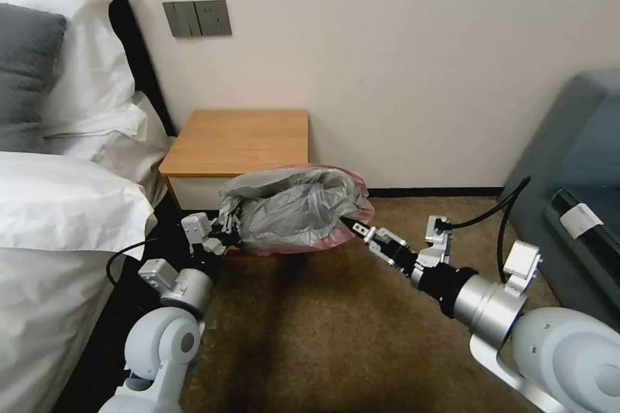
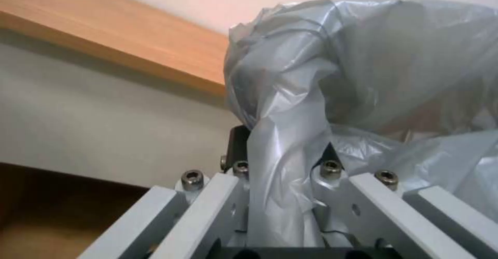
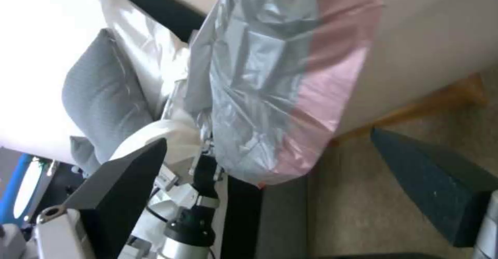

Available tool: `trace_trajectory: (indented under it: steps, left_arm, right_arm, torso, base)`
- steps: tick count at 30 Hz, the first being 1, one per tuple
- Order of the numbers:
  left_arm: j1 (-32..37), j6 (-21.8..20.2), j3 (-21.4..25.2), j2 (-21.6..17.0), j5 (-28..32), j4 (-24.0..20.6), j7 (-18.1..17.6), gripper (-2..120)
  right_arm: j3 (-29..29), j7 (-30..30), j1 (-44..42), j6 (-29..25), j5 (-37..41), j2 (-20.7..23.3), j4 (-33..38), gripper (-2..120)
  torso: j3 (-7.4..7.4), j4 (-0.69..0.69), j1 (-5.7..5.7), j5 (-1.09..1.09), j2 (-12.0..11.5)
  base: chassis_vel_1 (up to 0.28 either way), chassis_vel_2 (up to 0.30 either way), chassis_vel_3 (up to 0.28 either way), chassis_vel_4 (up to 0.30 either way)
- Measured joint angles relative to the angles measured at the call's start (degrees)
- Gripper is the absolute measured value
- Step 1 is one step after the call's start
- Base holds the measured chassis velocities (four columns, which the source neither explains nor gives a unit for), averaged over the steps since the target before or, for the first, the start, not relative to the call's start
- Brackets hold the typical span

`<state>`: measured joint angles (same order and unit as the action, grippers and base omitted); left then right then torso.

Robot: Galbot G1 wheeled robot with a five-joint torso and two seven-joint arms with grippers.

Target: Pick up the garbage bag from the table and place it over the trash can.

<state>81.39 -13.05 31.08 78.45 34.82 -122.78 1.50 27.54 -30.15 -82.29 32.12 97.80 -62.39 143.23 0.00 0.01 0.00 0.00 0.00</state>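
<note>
Stretching the garbage bag [image 1: 294,206] open before the table's [image 1: 239,139] front edge, the left gripper [image 1: 227,227] pinches one side; the right gripper's [image 1: 357,228] fingers sit wide apart by the bag's right end.

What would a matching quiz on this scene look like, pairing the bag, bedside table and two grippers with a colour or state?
1 bag; 2 bedside table; 3 left gripper; 4 right gripper.
a wooden, against the wall; b tip at the bag's right end; c grey, held in the air; d clamped on plastic.
Pairs: 1-c, 2-a, 3-d, 4-b.
</note>
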Motion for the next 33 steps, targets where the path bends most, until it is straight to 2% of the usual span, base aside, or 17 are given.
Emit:
trace_trajectory:
  steps: [9,19,21,23,25,29,32,33]
  left_arm:
    - [2.4,-1.7,0.0,-0.2,-0.1,-3.7,-1.7,7]
    - [4.1,-2.7,0.2,0.4,-0.7,-5.2,-2.5,7]
    - [4.4,-2.9,0.0,0.9,-1.2,-5.3,-2.5,7]
    - [4.5,-3.2,0.0,1.1,-1.4,-5.4,-2.5,7]
    - [4.6,-3.6,-0.2,1.4,-1.6,-5.5,-2.6,7]
    - [4.6,-3.7,-0.3,1.6,-1.7,-5.6,-2.7,7]
    - [4.5,-3.8,-0.5,1.9,-2.0,-5.7,-2.8,7]
    - [4.5,-3.8,-0.5,1.9,-2.0,-5.7,-2.8,7]
  right_arm:
    - [1.2,-0.2,-5.2,1.1,0.4,-2.3,0.0,100]
    - [0.3,0.3,-3.3,1.0,1.8,-3.3,0.0,99]
    - [0.0,0.4,-2.3,1.0,2.4,-3.4,0.1,91]
    - [0.0,0.5,-2.0,1.0,2.6,-3.4,0.2,88]
    - [-0.1,0.8,-1.8,1.0,2.8,-3.4,0.2,76]
    - [-0.1,0.9,-1.7,1.0,3.0,-3.4,0.2,67]
    - [-0.1,1.1,-1.7,1.1,3.0,-3.4,0.2,53]
    - [-0.1,1.1,-1.7,1.1,3.0,-3.4,0.2,53]
  torso:
    - [-0.01,-0.01,0.00,0.00,0.0]
    - [0.00,-0.01,0.00,0.00,0.0]
    - [0.00,-0.01,0.00,0.00,0.0]
    - [0.00,-0.01,0.00,0.00,0.0]
    - [0.00,-0.01,0.00,0.00,0.0]
    - [0.00,-0.01,0.00,0.00,0.0]
    - [0.00,-0.01,0.00,0.00,0.0]
    - [0.00,-0.01,0.00,0.00,0.0]
  base:
    - [0.000,0.000,0.000,0.000]
    - [0.000,0.000,0.000,0.000]
    - [0.000,0.000,0.000,0.000]
    - [0.000,0.000,0.000,0.000]
    - [0.000,0.000,0.000,0.000]
    - [0.000,0.000,0.000,0.000]
    - [0.000,0.000,0.000,0.000]
    - [0.000,0.000,0.000,0.000]
